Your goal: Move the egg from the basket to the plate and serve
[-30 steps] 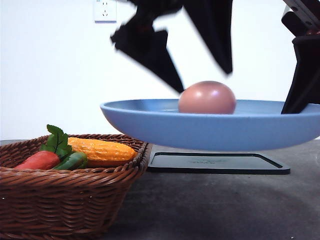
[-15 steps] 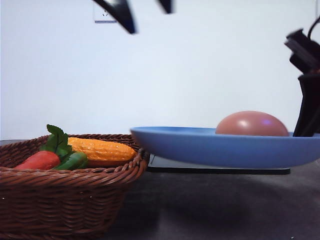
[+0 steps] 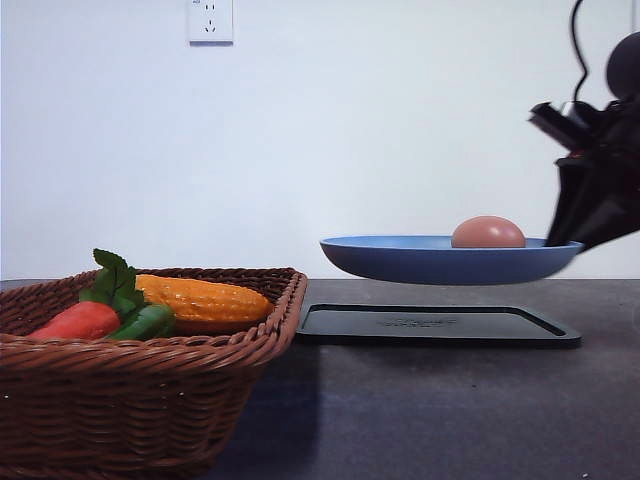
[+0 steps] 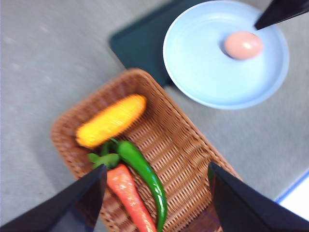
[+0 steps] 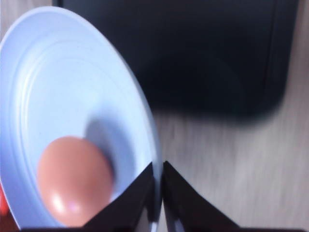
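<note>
The blue plate (image 3: 430,262) hangs level in the air above the black tray (image 3: 435,326), with the pinkish-brown egg (image 3: 488,232) lying in it toward its right side. My right gripper (image 3: 566,238) is shut on the plate's right rim; the right wrist view shows its two fingers pinching the rim (image 5: 152,145) beside the egg (image 5: 75,180). My left gripper (image 4: 157,169) is open and holds nothing, high above the wicker basket (image 4: 190,145). From there the plate (image 4: 207,67) and egg (image 4: 243,45) lie beyond the basket.
The basket (image 3: 140,400) at the front left holds a corn cob (image 3: 200,297), a carrot (image 3: 78,320) and a green pepper (image 3: 148,322). The tray lies flat on the dark table (image 3: 450,420). A white wall with a socket (image 3: 210,20) stands behind.
The plate with the egg has moved right and away from the camera, held by the right gripper. The left arm has risen out of the front view.
</note>
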Controlling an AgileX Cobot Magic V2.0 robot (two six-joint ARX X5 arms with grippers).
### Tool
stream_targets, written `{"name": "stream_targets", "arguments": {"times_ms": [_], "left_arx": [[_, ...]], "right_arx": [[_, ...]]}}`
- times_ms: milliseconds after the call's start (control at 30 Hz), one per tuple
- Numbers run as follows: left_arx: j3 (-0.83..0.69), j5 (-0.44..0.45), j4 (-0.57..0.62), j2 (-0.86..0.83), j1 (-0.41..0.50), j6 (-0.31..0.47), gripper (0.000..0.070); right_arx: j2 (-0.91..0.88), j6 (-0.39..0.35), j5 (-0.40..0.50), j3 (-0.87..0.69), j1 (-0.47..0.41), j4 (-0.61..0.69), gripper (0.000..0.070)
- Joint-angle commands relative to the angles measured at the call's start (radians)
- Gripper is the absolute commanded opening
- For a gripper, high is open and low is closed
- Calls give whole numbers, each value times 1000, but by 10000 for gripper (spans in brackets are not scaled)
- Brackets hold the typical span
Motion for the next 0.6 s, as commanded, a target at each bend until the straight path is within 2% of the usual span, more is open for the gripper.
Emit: {"name": "stream_targets", "arguments": {"times_ms": [0,300,567], "left_arx": [[22,-5,2,-10,1,8,426],[22,-42,-7,-67,32,5,426],[22,-53,-11,-65,41,0,426]], "right_arx": [[65,-10,7,76,-2,6,0],[326,-5,18,330,-2,1,0],[442,-7,18,413,-2,-11,0]]}}
